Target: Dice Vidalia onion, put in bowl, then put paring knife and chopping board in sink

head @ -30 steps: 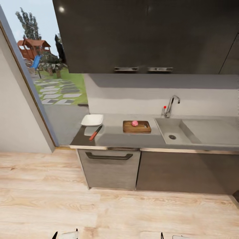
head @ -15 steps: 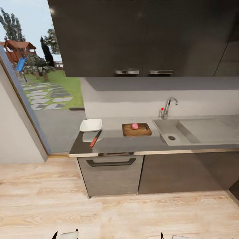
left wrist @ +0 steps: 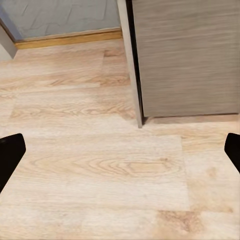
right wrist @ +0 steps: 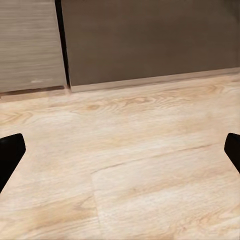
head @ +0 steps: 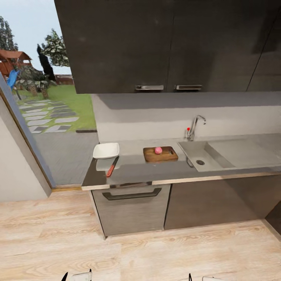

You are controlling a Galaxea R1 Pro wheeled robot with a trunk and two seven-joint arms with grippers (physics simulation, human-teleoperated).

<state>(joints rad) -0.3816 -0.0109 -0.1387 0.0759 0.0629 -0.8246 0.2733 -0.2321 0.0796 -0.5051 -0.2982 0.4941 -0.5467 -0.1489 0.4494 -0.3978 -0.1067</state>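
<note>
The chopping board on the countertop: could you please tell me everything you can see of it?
The chopping board is a dark brown rectangular slab that looks like wood, with a lighter, thick front edge. It lies flat on the grey countertop, its long side along the counter, just left of the sink and well right of the white bowl. The pinkish Vidalia onion sits whole on it, toward the back. A small dark mark shows near its right end, too small to identify.

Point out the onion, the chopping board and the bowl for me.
Vidalia onion (head: 158,150), head view, centre of the ball.
Chopping board (head: 168,155), head view, bare wood near its right end.
Bowl (head: 106,150), head view, inner floor.
</note>
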